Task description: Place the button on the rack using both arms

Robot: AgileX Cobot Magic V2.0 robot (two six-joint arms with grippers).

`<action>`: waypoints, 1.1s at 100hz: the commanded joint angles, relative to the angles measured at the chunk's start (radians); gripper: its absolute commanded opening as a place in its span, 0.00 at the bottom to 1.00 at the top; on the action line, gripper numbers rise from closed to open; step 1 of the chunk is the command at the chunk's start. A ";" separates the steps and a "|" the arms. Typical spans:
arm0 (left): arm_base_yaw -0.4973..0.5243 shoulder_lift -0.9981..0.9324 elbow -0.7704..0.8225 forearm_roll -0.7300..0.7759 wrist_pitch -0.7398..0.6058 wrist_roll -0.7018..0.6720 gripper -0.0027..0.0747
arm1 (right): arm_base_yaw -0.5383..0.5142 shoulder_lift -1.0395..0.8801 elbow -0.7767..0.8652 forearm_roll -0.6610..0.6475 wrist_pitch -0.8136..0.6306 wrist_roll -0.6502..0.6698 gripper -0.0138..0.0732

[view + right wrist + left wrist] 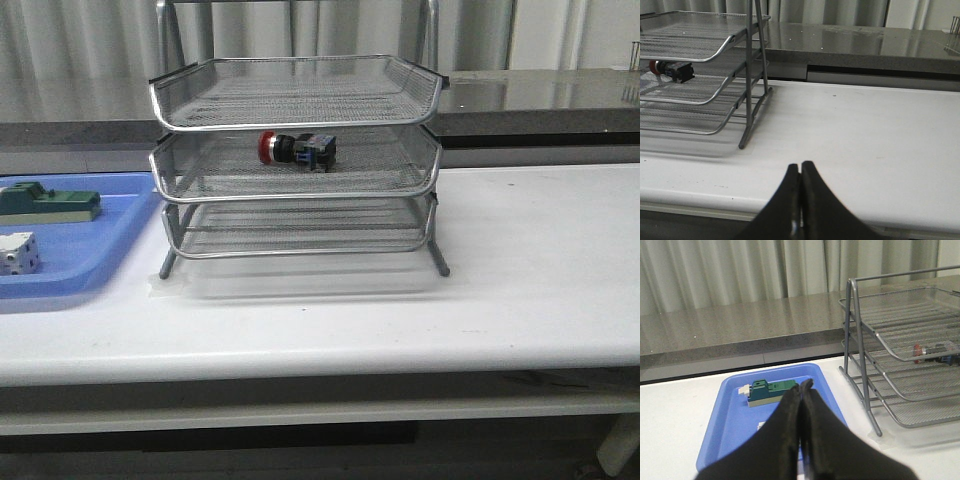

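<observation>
the small push-button with red cap and blue-black block [297, 149] is seen lying on its side in the middle tier of the silver wire-mesh three-tier rack [297, 160]. the left gripper [801, 390] is held above the flat blue plastic tray [730, 415], fingers pressed together and empty. the right gripper [800, 170] is also pressed together, over the white table [865, 130].

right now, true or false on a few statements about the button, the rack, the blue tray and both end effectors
1. The button lies in the rack's middle tier. True.
2. The left end effector grips the button. False: it is shut on nothing.
3. The green block sits in the blue tray. True.
4. The right end effector is wide open. False: it is shut.
5. The button stands upright. False: it lies on its side.
</observation>
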 commanded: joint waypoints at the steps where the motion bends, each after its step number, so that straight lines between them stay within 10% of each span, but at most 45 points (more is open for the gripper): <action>1: 0.001 0.009 -0.024 0.002 -0.079 -0.010 0.01 | -0.005 -0.020 -0.020 -0.008 -0.087 0.000 0.09; 38: 0.001 -0.008 0.053 0.432 -0.128 -0.450 0.01 | -0.005 -0.020 -0.020 -0.008 -0.087 0.000 0.09; 110: 0.001 -0.222 0.302 0.494 -0.228 -0.553 0.01 | -0.005 -0.020 -0.020 -0.008 -0.087 0.000 0.09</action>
